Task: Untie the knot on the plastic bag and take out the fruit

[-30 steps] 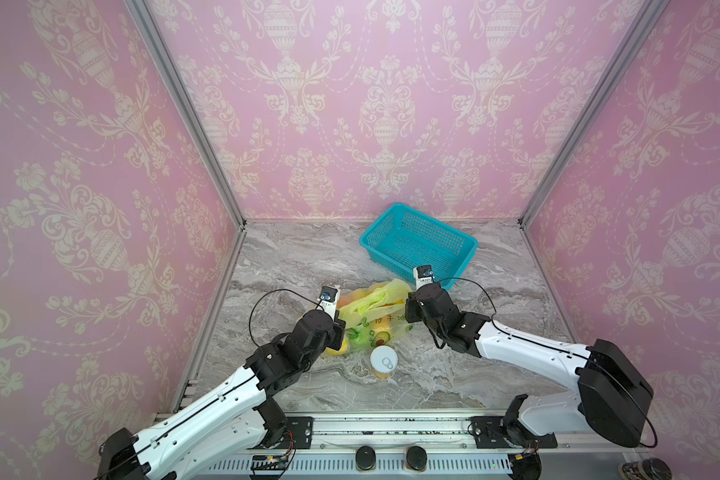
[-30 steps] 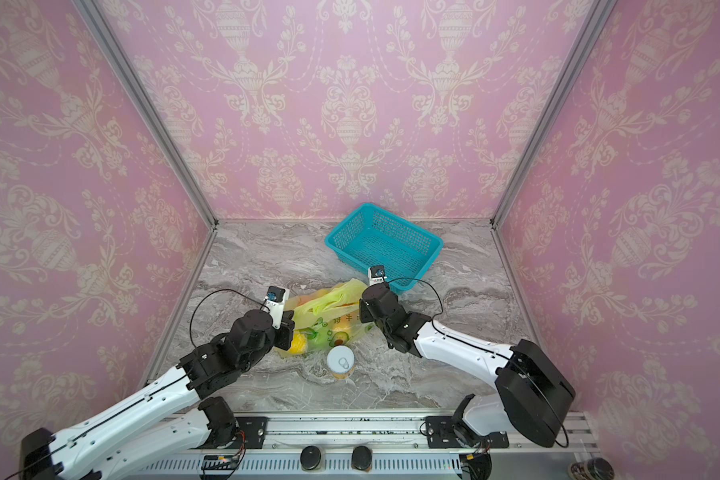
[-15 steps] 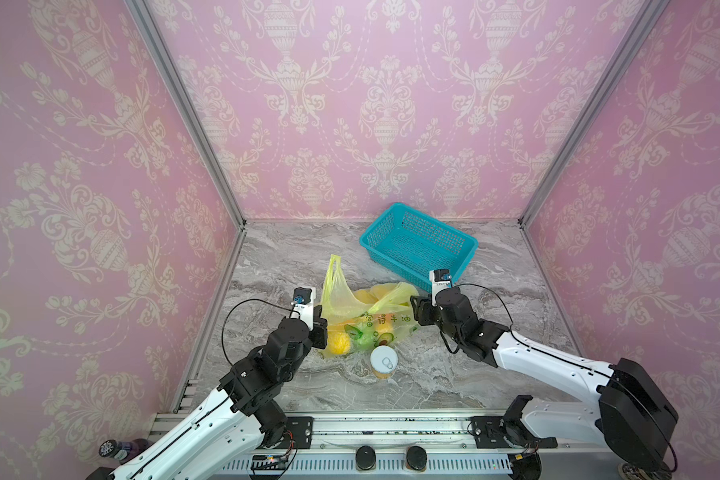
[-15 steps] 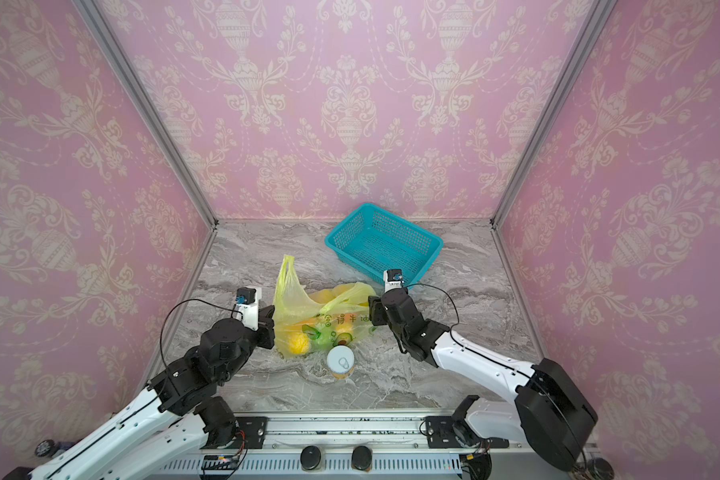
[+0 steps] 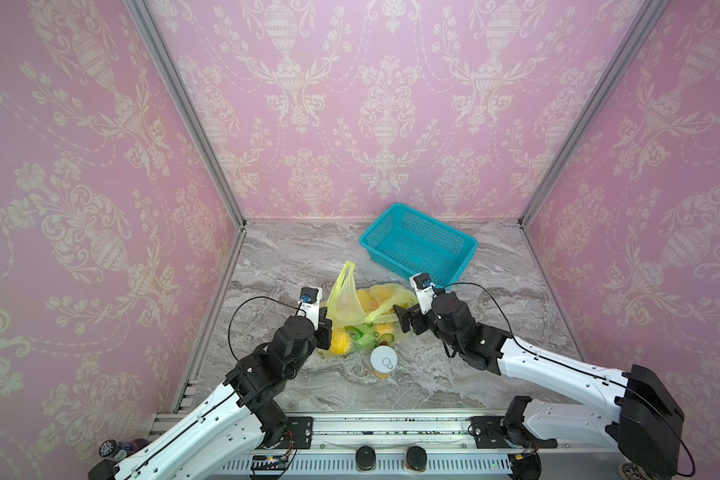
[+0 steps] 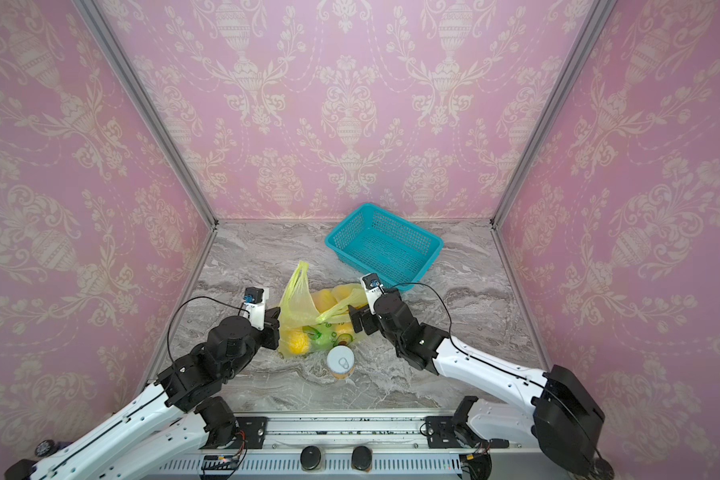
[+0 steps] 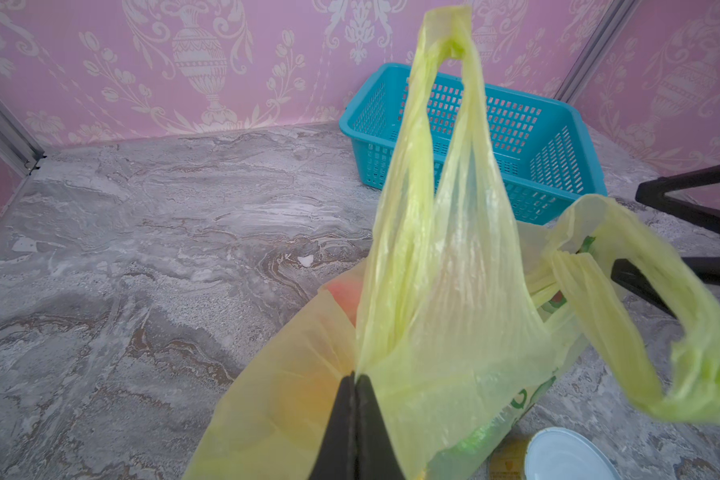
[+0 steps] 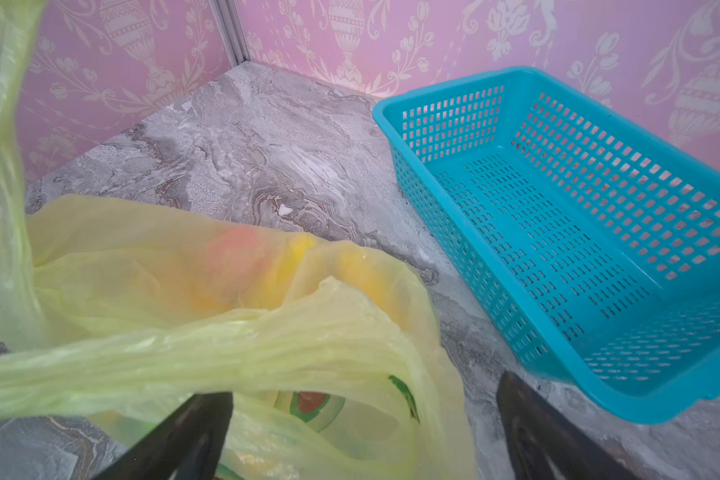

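Left wrist view: bag film pinched, handle loops apart

My left gripper [image 7: 355,380] had its jaws pressed flat together on a pinch of the plastic bag [image 7: 454,316], at the bag's left side. From that pinch one handle loop [image 7: 416,133] rose upright. The other handle loop [image 7: 703,382] drooped to the right, well apart from the first, so the two were untied.

My right gripper [image 8: 360,395] stood at the bag's right side with its jaws spread wide and loose bag film between them. A twisted yellow strip of the drooping handle crossed just in front of one finger [image 8: 200,424]. I could not tell whether it touched.

In both top views the bag sat on the marble table [image 5: 275,257] between my two grippers, toward the near middle. The fruit [image 5: 339,341] was inside it, seen through the thin film. A yellow lemon lay at the near left with a green piece [image 6: 321,338] beside it. Yellow and orange pieces lay farther back, with a pink-red blur [image 8: 235,243] among them. A white-lidded can [image 5: 384,362] stood upright just on the near side of the bag. A turquoise basket [image 5: 418,245] sat farther back and to the right, close to the far wall.
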Available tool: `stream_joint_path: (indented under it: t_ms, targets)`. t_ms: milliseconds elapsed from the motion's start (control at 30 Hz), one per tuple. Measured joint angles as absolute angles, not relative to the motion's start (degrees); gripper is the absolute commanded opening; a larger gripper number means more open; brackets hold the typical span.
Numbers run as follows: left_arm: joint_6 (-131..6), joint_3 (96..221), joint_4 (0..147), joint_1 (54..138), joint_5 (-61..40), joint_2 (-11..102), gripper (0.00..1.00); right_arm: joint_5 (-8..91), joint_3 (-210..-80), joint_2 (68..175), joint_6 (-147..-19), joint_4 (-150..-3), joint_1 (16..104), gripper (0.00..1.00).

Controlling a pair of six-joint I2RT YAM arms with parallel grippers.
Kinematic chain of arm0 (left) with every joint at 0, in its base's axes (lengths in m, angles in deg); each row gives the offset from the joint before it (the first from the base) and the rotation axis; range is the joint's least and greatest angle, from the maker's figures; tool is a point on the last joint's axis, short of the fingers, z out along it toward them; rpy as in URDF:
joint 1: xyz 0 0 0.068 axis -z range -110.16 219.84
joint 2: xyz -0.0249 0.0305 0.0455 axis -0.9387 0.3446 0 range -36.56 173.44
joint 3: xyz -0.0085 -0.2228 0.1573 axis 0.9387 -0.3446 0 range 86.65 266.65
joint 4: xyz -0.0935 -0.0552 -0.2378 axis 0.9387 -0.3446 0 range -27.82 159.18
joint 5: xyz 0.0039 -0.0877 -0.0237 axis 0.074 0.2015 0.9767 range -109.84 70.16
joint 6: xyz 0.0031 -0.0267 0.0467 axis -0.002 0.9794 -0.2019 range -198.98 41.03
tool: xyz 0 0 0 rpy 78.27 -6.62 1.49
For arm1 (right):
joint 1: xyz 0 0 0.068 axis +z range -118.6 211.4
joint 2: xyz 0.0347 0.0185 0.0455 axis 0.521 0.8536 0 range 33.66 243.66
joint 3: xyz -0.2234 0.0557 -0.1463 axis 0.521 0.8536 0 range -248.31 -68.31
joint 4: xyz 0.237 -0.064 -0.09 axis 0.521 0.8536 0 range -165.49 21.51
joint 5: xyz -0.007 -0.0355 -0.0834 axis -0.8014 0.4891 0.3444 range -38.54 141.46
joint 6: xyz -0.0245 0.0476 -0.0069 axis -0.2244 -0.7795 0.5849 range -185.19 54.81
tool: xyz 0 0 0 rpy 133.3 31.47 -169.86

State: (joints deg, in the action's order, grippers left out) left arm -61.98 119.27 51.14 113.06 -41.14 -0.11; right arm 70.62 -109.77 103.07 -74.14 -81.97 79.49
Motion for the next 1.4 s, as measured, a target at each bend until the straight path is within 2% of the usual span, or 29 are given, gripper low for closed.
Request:
stream_joint_path:
  t_ms: [33, 133, 167, 267, 333, 433, 667, 867, 1000, 1133, 1233, 1400]
  targets:
    - [-61.98, 119.27, 51.27, 113.06, -41.14, 0.04, 0.00, 71.56, -111.49, 104.68, -73.81, -81.42, 79.56, 0.82]
    - [-62.00, 119.27, 51.25, 113.06, -41.14, 0.34, 0.00, 73.48, -116.08, 108.70, -73.75, -80.48, 79.54, 0.36]
    - [-61.98, 119.27, 51.27, 113.04, -41.14, 0.30, 0.00, 73.92, -117.18, 109.64, -73.77, -80.31, 79.45, 0.24]
    - [-61.98, 119.27, 51.20, 113.02, -41.18, 0.30, 0.02, 74.03, -118.64, 110.69, -73.86, -79.89, 78.86, 0.07]
    - [-61.98, 119.36, 50.77, 113.02, -41.27, 0.28, 0.07, 74.34, -118.73, 110.41, -74.36, -79.89, 77.90, 0.03]
    - [-62.20, 120.17, 49.26, 113.02, -41.79, 0.24, 0.22, 74.42, -117.85, 108.55, -75.50, -80.92, 75.75, 0.00]
    - [-61.50, 126.03, 43.79, 113.02, -44.48, -1.45, 0.76, 73.64, -109.26, 99.46, -78.10, -88.57, 73.63, 0.00]
    - [-60.87, 130.88, 39.64, 113.02, -44.48, -3.11, 0.87, 73.31, -106.88, 96.77, -78.71, -88.50, 73.35, 0.00]
    - [-60.98, 133.53, 38.64, 113.02, -42.56, -2.45, 0.89, 72.26, -105.13, 93.65, -78.95, -89.03, 73.35, 0.00]
    - [-61.30, 136.32, 38.88, 113.50, -39.83, 2.73, 0.89, 70.53, -103.19, 91.83, -79.69, -89.82, 73.35, 0.00]
    - [-62.46, 137.20, 40.32, 117.33, -39.11, 7.58, 0.90, 69.59, -103.03, 91.92, -80.26, -89.88, 73.35, 0.00]
    - [-66.33, 137.20, 43.31, 129.15, -41.40, 10.49, 0.92, 69.24, -103.08, 93.47, -81.18, -89.73, 73.35, 0.00]
